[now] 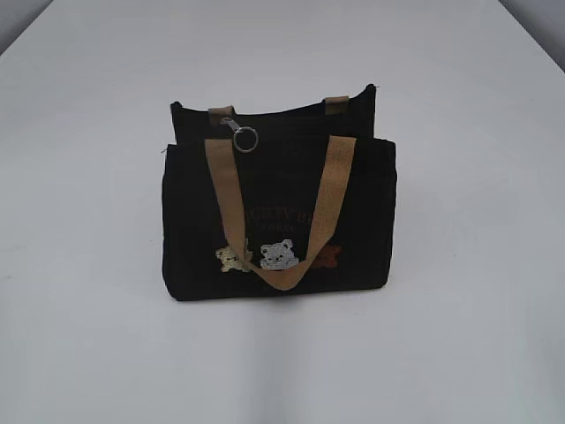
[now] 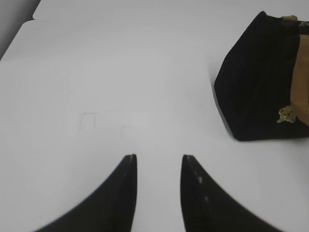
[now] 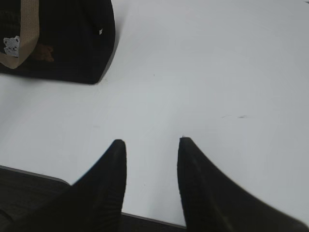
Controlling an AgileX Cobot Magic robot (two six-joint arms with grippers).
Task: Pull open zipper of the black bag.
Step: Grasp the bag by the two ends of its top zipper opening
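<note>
**Ana:** Left gripper (image 2: 158,162) first: two dark, curved, tapering fingers with a clear gap between their tips, nothing in that gap, only the white table (image 2: 120,72) beneath. Released, touching nothing.

**Ben:** Right gripper (image 3: 149,147) is the same: smooth black fingers parted, bare table showing between them, holding nothing. It sits near the table's front edge, with a dark strip below that edge.

**Ana:** Farther off, the black bag (image 1: 278,216) stands upright near the middle of the table, well apart from both grippers. From the left wrist it shows at the upper right, from the right wrist at the upper left.

**Ben:** Material?

**Ana:** Matte black fabric, a boxy rectangular shape with soft corners. Two tan webbing handles (image 1: 331,199), ribbed in weave; the front one droops down over the front face in a loop.

**Ben:** And on the front?

**Ana:** Faint pale lettering, and three small bear patches (image 1: 277,255) in a row: a tan one, a grey-white one, and a brown one.

**Ben:** The zipper?

**Ana:** The zipper (image 1: 240,131) runs along the top; its silver metal pull with a round key-ring loop (image 1: 246,138) hangs at the top left end, near the left strap. Whether the teeth are parted I cannot tell.
</note>
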